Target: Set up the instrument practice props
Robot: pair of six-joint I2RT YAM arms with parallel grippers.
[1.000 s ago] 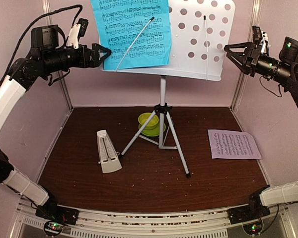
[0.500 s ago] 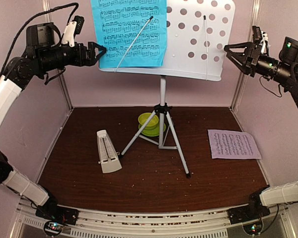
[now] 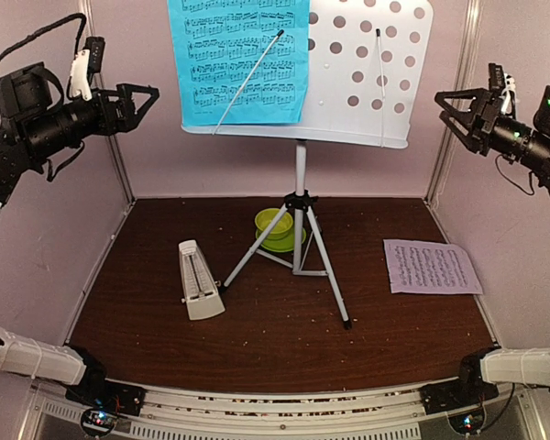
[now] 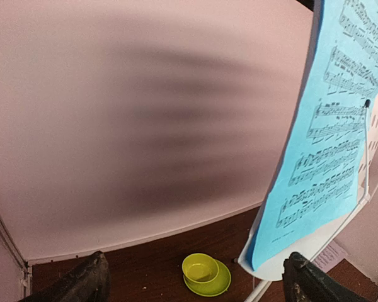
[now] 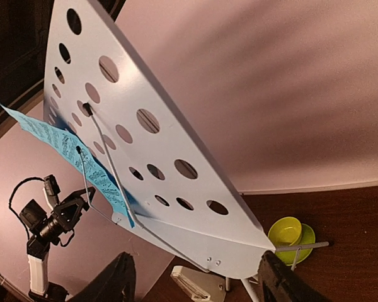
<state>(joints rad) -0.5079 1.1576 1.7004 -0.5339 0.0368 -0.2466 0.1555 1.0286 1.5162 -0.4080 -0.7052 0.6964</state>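
Now the left gripper [image 3: 147, 103] is drawn back leftward, wide open and empty; the right gripper [image 3: 447, 112], also open and empty, is eased rightward. The blue sheet [image 3: 243, 60] is left pinned on the music stand [image 3: 371, 69], so the pink sheet [image 3: 431, 266], flat at right, is judged next.

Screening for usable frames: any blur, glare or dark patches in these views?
Top external: evenly lit, sharp, staves on the blue sheet clear. Left wrist: pink wall smeared with dark streaks, sheet crisp. Right wrist: dimmer, soft shadow bands on the wall, music stand sharp. No glare anywhere.
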